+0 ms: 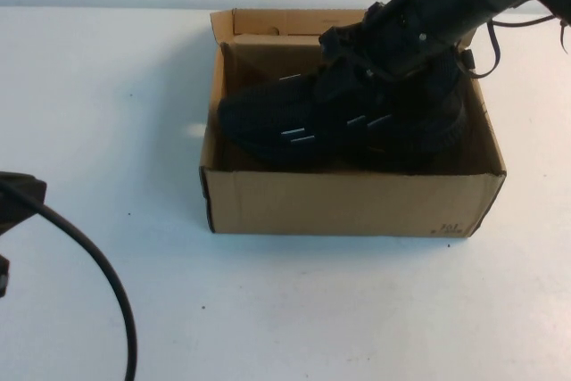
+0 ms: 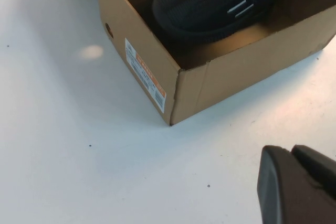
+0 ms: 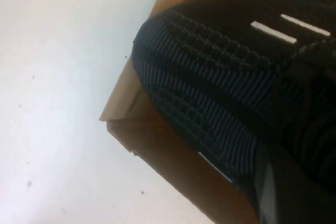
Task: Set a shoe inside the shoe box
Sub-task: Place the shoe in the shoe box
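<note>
Shoe [image 1: 294, 127] inside shoe box [image 1: 357, 204], right hand [image 1: 357, 69] atop; left hand [image 2: 296, 187] apart.

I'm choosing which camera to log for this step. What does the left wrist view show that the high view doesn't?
Only the left wrist view shows the white-and-orange label and round hole on the shoe box's end, plus the left tool over the table. Only the high view shows the right tool reaching down onto the shoe, and the lid flap. Both show the shoe inside the shoe box.
</note>
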